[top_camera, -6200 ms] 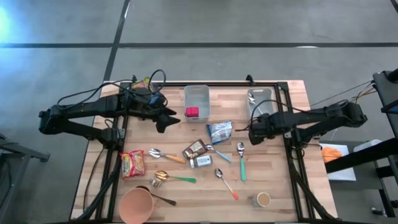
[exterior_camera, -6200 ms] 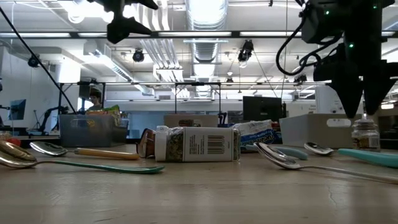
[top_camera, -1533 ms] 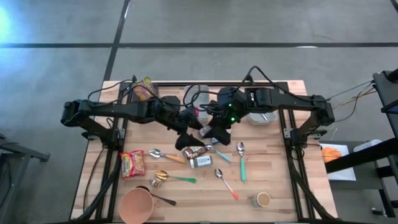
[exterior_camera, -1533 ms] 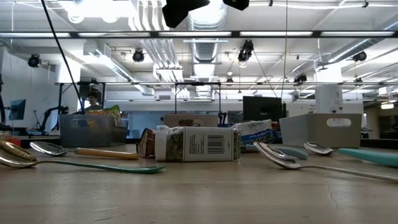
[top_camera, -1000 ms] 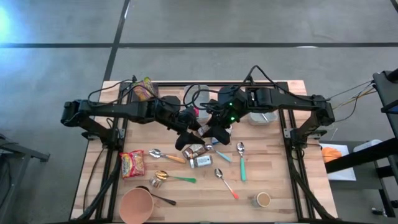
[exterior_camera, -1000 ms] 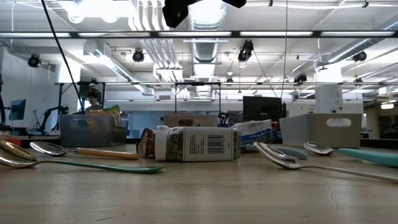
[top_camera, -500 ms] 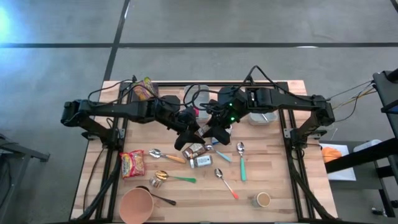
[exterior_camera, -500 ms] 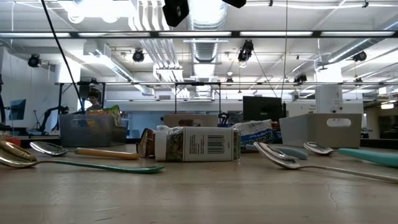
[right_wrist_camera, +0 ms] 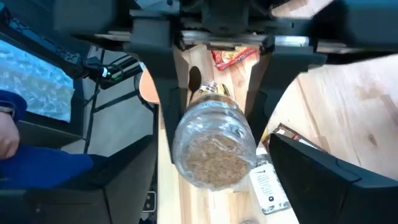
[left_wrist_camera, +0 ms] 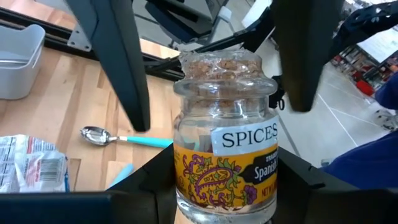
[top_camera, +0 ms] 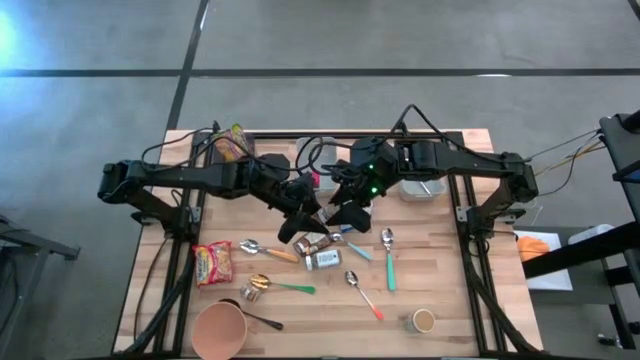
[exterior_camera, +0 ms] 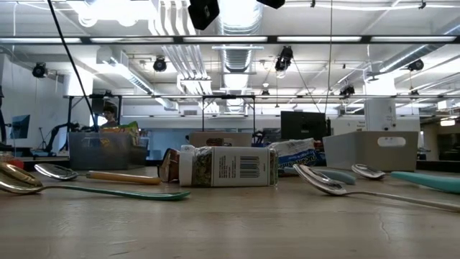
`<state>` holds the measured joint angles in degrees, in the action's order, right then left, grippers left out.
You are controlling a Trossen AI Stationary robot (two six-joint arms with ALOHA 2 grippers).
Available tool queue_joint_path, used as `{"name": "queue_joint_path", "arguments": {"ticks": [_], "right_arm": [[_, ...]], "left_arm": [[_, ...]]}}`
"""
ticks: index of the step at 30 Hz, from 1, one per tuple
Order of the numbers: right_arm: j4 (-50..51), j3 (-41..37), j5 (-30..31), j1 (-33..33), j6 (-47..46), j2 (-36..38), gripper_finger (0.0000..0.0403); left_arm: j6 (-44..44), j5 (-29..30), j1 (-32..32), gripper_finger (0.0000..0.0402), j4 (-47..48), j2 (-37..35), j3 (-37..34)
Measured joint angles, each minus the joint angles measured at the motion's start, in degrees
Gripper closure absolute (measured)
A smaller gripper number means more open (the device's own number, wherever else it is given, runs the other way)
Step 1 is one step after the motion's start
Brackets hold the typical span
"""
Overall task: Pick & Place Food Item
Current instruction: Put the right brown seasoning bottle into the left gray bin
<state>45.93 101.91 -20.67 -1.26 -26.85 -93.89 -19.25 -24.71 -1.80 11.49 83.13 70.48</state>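
- The spice jar [left_wrist_camera: 225,134] sits clamped between the fingers of the left end effector [left_wrist_camera: 227,180], upright in that arm's wrist view, held up off the worktop [top_camera: 440,270] over the clutter at its middle.
- The right end effector [right_wrist_camera: 211,155] faces the jar's cork-coloured top end-on; its fingers stand apart on either side of the jar and do not press it. I judge this a hand-over between the arms, with the left one now carrying the load.
- Holding the jar by its lower body leaves the neck and top free, which would explain why the other arm could approach from the lid side.
- The high view shows two dark arm ends meeting just beside the clear bin [top_camera: 318,160], with the jar itself partly visible between them; it does show what lies below them: a snack bar [top_camera: 312,241], a lying bottle [top_camera: 323,260] and a blue-handled spoon [top_camera: 388,258].
- The left wrist view alone gives the label reading "SPICES" and the right arm's fingers [left_wrist_camera: 127,68] standing clear of the glass.
- The right wrist view alone shows the jar from its top, with the left arm's fingers [right_wrist_camera: 163,74] closing on it from behind.
- The low view catches neither the jar nor a grip, only arm parts at the upper edge.
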Motion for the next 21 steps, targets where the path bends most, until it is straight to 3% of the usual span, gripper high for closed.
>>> {"name": "queue_joint_path", "arguments": {"ticks": [7,21], "right_arm": [[0.1,0.9,0.1,0.0,-0.5,0.0,0.0087],[5.4,5.4,8.0,-0.3,-1.7,0.2,0.0097]], "left_arm": [[1.5,1.1,0.0,0.0224,0.1,-0.1,0.0],[1.2,7.9,0.0,0.0224,-3.1,-0.6,0.0]]}}
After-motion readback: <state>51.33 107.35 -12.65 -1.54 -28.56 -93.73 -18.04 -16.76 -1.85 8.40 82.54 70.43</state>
